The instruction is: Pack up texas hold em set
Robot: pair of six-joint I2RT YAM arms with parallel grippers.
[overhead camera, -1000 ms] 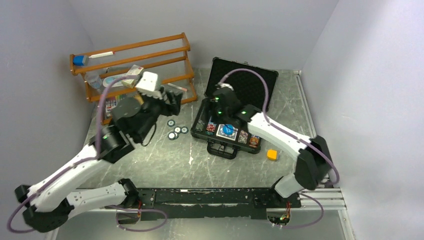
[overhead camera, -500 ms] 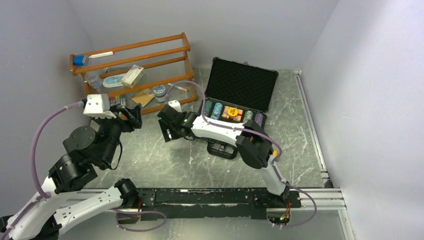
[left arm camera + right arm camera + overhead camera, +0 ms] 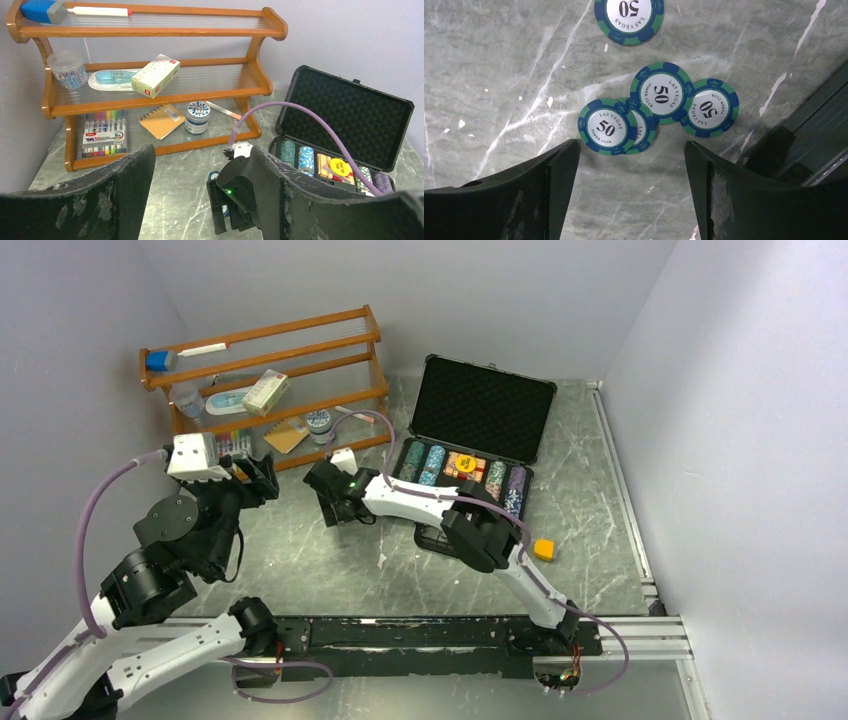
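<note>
Hovering right gripper (image 3: 629,150), jaws wide, empty, above overlapping 50 chips (image 3: 661,97). Probably needing centring on uppermost one, lowering straight, closing gently. Holding left gripper (image 3: 200,155) wide, empty, aside.

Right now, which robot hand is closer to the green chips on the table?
The right. The right gripper hangs open just above the green chips; the left gripper sits apart, off to their left by the wooden rack.
</note>
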